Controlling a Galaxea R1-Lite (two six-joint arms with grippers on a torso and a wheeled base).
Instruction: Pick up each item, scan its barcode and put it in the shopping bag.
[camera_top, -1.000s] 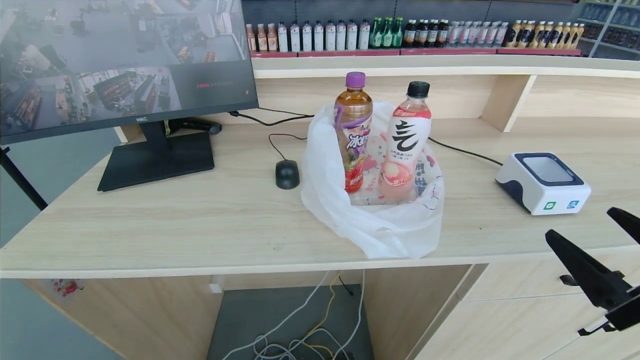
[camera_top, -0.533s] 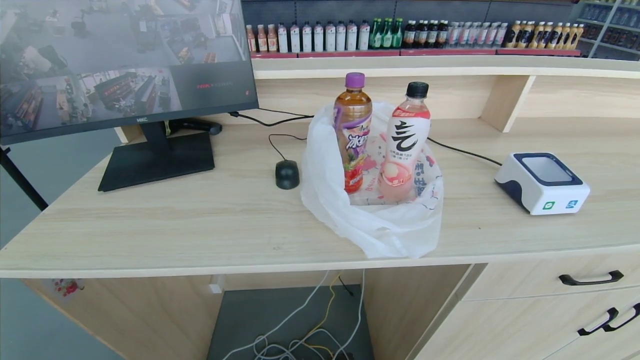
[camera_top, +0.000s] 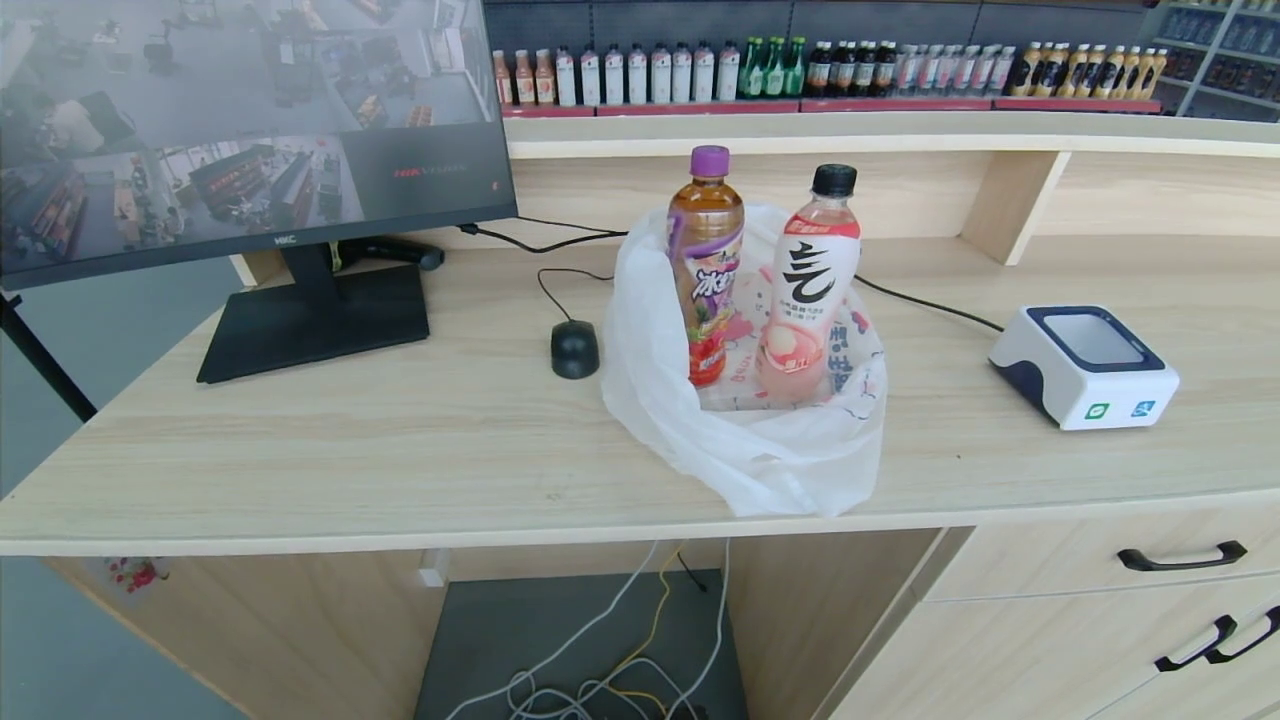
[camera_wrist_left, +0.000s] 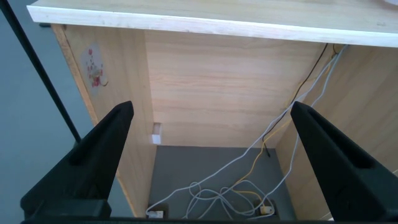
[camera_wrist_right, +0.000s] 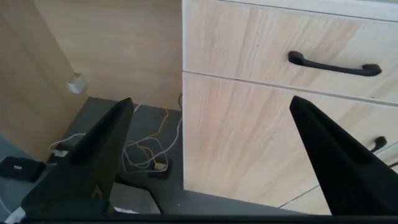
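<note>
- The head view takes in the wooden counter. The white shopping bag sits near its front edge, with its mouth open upward.
- Two bottles stand upright in the bag, caps up and long axes vertical. They are a purple-capped bottle and, just beside it on the right, a black-capped pink bottle.
- A scanner lies right of the bag. A mouse and a monitor are on the left, and drinks shelves line the back.
- In the left wrist view, the left gripper has its fingers spread wide and faces loose cables under the counter.
- In the right wrist view, the right gripper is also spread wide and faces a drawer handle.
</note>
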